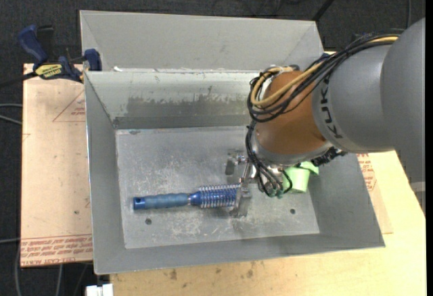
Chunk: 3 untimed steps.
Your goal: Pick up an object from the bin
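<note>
You see the gripper (238, 188) low at the blue brush's (183, 200) bristle end, jaws seemingly apart; nothing lifted yet.

- You can read dark "KUK" letters running down the grey arm (365, 105) next to its orange cover.
- Nothing else is readable.

A blue brush (177, 201) lay flat on the floor of the bin (169, 153), toward the near side and running almost left to right. Its slim handle pointed left. Its ribbed, paler head sat at the right end. A small green thing (298, 178) lay farther right, partly hidden.
</note>
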Each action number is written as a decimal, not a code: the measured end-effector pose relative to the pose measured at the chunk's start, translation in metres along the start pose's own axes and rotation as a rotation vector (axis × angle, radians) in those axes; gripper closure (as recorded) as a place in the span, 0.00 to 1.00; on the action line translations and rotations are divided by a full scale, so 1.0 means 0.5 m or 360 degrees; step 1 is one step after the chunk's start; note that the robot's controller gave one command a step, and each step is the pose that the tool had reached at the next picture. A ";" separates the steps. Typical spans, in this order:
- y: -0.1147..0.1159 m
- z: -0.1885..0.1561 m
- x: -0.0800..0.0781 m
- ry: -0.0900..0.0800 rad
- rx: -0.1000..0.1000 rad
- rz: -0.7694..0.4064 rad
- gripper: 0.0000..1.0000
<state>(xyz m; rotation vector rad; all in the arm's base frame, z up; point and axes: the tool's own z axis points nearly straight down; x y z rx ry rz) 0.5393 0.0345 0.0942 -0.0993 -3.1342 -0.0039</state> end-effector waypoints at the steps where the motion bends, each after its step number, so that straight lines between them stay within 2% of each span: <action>1: 0.029 0.050 0.026 -0.0007 0.0000 0.0349 0.00; 2: 0.028 0.050 0.026 -0.0007 0.0002 0.0349 1.00; 3: -0.016 -0.304 0.048 -0.0022 0.0000 0.0319 1.00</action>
